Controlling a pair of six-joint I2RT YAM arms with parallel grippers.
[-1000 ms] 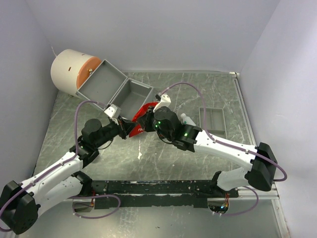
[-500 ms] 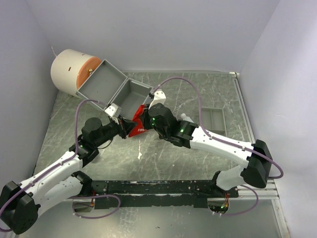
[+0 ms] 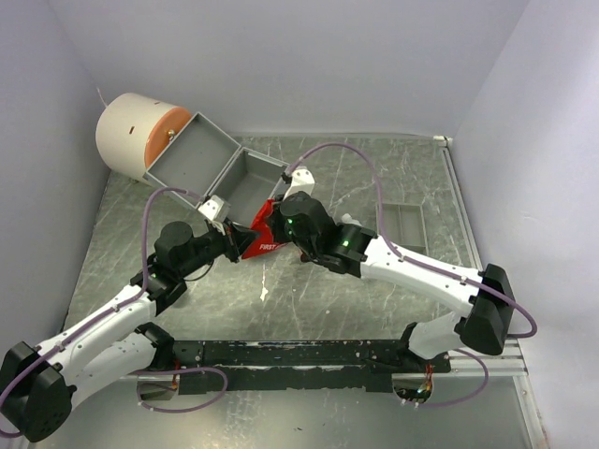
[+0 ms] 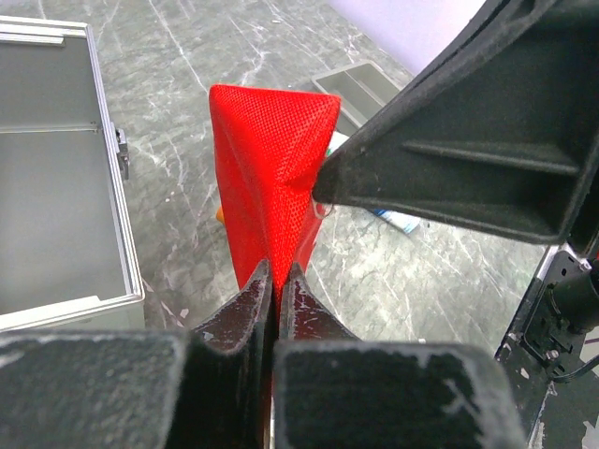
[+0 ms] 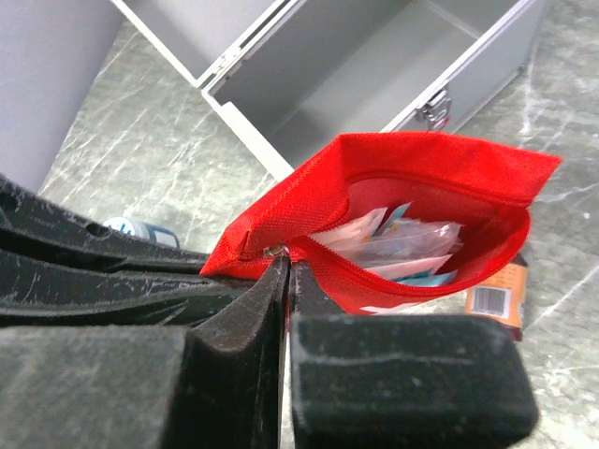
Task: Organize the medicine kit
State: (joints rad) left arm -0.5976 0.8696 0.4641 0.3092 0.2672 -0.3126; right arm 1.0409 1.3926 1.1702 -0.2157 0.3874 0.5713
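Now, nearest the arm bases: left gripper (image 4: 276,281) pinching the lower edge of the red pouch (image 4: 271,168), jaws pressed together on the fabric. Just right of it, right gripper (image 5: 288,271), jaws likewise pressed together, closed on the zipper end of the pouch mouth.

Pouch held up between the two grippers, about mid-table, mouth gaping toward the right wrist camera. Inside it, sachets (image 5: 398,245), pale and clear.

Beneath the pouch's far corner, an orange item with a barcode (image 5: 496,301), partly hidden. At the left edge of the right wrist view, a small white-and-blue item (image 5: 140,230) on the table (image 3: 309,299), too hidden to name.

Just beyond the pouch, grey metal case (image 3: 245,182) wide open, a latch on its near wall facing the pouch. Off to the right, well apart, shallow grey divided tray (image 3: 404,224). Farthest, back left, white drum with an orange face (image 3: 131,136), just behind the open lid.
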